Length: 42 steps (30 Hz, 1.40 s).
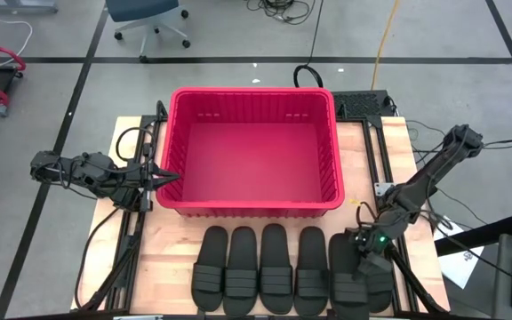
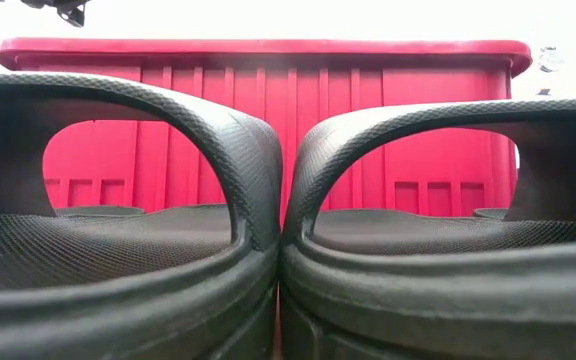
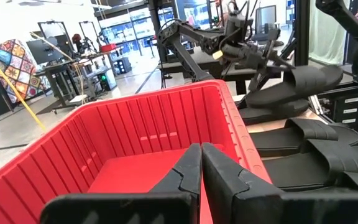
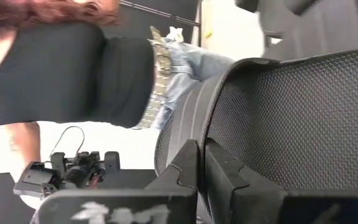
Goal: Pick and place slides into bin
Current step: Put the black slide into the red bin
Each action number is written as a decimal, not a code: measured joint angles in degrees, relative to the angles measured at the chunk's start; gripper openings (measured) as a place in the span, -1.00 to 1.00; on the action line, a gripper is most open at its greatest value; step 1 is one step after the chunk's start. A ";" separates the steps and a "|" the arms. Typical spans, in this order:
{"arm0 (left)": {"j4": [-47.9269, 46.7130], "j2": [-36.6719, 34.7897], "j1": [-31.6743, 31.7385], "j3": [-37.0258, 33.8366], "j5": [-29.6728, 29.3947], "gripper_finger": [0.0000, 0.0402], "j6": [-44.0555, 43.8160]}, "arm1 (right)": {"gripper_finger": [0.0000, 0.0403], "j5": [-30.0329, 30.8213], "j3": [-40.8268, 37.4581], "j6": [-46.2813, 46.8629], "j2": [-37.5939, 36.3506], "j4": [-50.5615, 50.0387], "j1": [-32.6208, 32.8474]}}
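high view, as i read it: red bin [image 1: 254, 151] on the tabletop [image 1: 172, 240], six black slides [image 1: 287, 267] in a row just in front of it. right end effector [image 1: 363, 260] pinched onto the second-from-right slide [image 1: 363, 283]'s strap, lifting that slide; left end effector [image 1: 162, 177] closed, empty, at the bin's left wall.

Left arm extends from 9 o'clock toward centre, left gripper [image 1: 163, 177] closed and level. Right arm reaches from 3 o'clock down to 5 o'clock, right gripper [image 1: 365, 258] closed.
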 joint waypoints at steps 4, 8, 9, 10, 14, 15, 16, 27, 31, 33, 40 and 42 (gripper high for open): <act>-0.02 -0.01 0.00 0.00 0.01 -0.90 -0.10 | -1.00 -0.19 4.02 0.09 -0.65 -4.19 0.00; 0.00 0.00 -0.01 0.00 0.01 -0.90 -0.10 | -1.00 -1.94 8.81 2.10 -1.10 -10.62 0.00; 0.00 0.00 -0.02 0.00 0.01 -0.90 -0.10 | -1.00 -2.47 9.98 2.29 -1.24 -12.11 0.00; 0.00 0.00 0.00 0.00 0.01 -0.90 -0.10 | -1.00 -2.68 11.22 2.35 -1.39 -13.68 0.00; 0.01 -0.02 0.00 0.00 0.03 -0.90 -0.10 | -1.00 -2.65 16.34 2.17 -2.34 -20.76 0.00; 0.00 0.00 -0.02 0.00 0.02 -0.90 -0.10 | -1.00 -2.55 17.79 1.89 -2.47 -23.43 0.00; 0.00 0.00 0.00 0.00 0.03 -0.90 -0.10 | -1.00 -2.33 19.17 1.15 -2.54 -26.05 -0.02; 0.00 -0.02 -0.02 0.00 0.03 -0.90 -0.10 | -1.00 8.16 33.78 -13.86 -3.58 -45.99 -1.90; 0.01 -0.01 -0.02 0.00 0.00 -0.90 -0.10 | -1.00 9.75 37.47 -15.45 -4.18 -51.60 -4.41; 0.00 -0.01 -0.02 0.00 -0.01 -0.90 -0.10 | -1.00 9.89 38.77 -16.12 -4.35 -53.16 -6.21; 0.06 1.17 0.00 0.00 -0.34 -0.90 -2.30 | -1.00 17.23 41.69 -30.35 -4.41 -52.42 -12.28; 0.06 2.17 0.00 0.02 -0.43 -0.90 -3.03 | -1.00 17.47 41.83 -32.71 -4.40 -51.74 -14.38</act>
